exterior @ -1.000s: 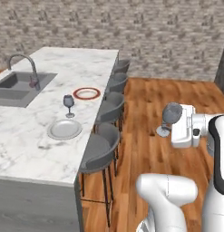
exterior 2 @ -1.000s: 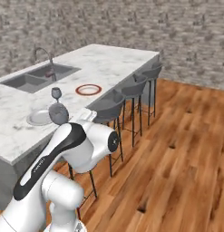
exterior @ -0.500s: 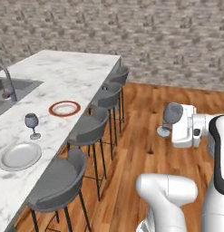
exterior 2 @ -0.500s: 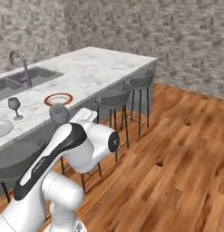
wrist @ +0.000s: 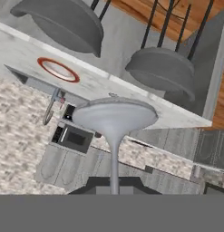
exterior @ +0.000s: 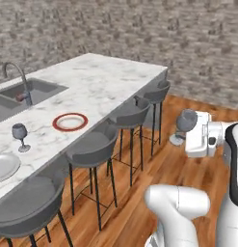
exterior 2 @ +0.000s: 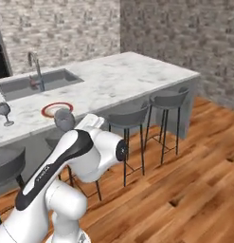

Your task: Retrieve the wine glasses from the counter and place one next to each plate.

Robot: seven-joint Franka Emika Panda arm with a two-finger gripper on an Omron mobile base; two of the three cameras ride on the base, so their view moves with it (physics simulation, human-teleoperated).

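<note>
My gripper (exterior: 183, 131) is shut on the thin stem of a wine glass (exterior: 187, 120), held out over the wooden floor to the right of the island. In the hand view the glass's round foot (wrist: 114, 115) sits just ahead of my gripper (wrist: 114, 182). From the right base view, the bowl of this glass (exterior 2: 64, 119) rises beside my gripper (exterior 2: 75, 127). A second wine glass (exterior: 20, 136) (exterior 2: 4, 112) stands on the marble island between the red-rimmed plate (exterior: 70, 121) (exterior 2: 57, 109) (wrist: 58, 69) and the grey-white plate (exterior: 1, 166).
The island (exterior: 106, 79) carries a sink (exterior: 31, 91) with a faucet (exterior: 17, 79). Grey bar stools (exterior: 94, 144) (exterior: 135, 112) (exterior 2: 168, 99) line its near side. Wooden floor (exterior 2: 194, 166) lies to the right. A stone wall (exterior: 139, 29) stands behind.
The whole picture has shifted as the base drove along the island; the plates and the standing glass now sit further left. My gripper stays shut on the glass.
</note>
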